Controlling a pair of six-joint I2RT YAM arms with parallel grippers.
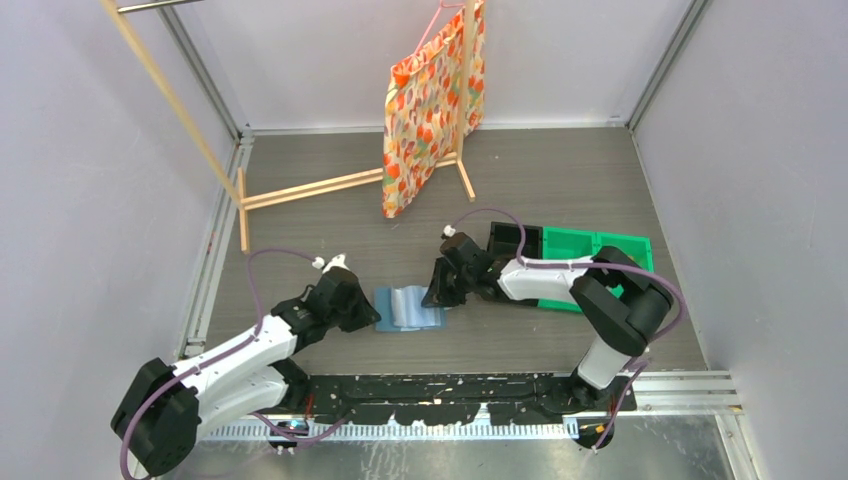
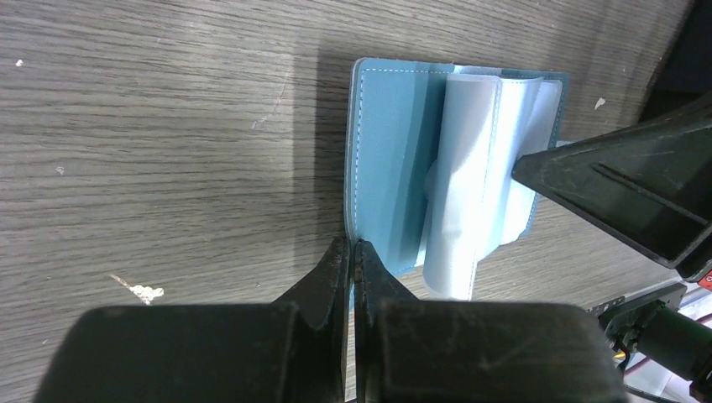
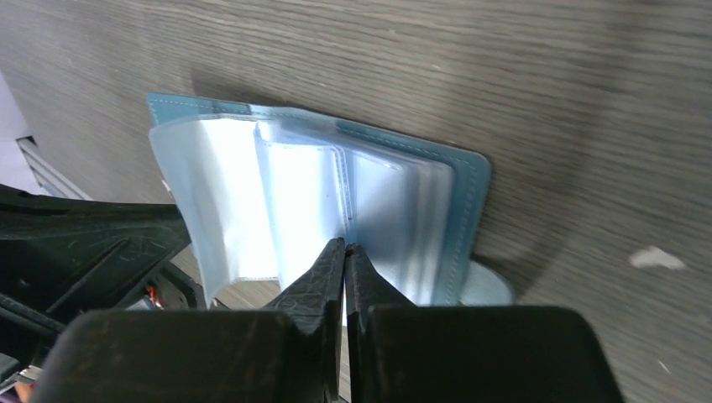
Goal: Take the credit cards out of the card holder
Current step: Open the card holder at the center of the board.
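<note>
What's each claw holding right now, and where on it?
Left claw: shut on the cover edge of the open teal-blue folding card holder. Right claw: shut on the edge of a translucent sleeve leaf inside it.

The card holder was blue-green outside, with pale blue see-through pages inside. The table was grey-brown with wood lines. The bag had orange and green blobs on white, and there was a green bin and a black bin.

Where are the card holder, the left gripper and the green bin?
card holder [image 1: 408, 307]: top view, its open clear sleeves.
left gripper [image 2: 353, 245]: left wrist view, between its shut fingertips.
green bin [image 1: 572, 245]: top view, its far left part.
</note>
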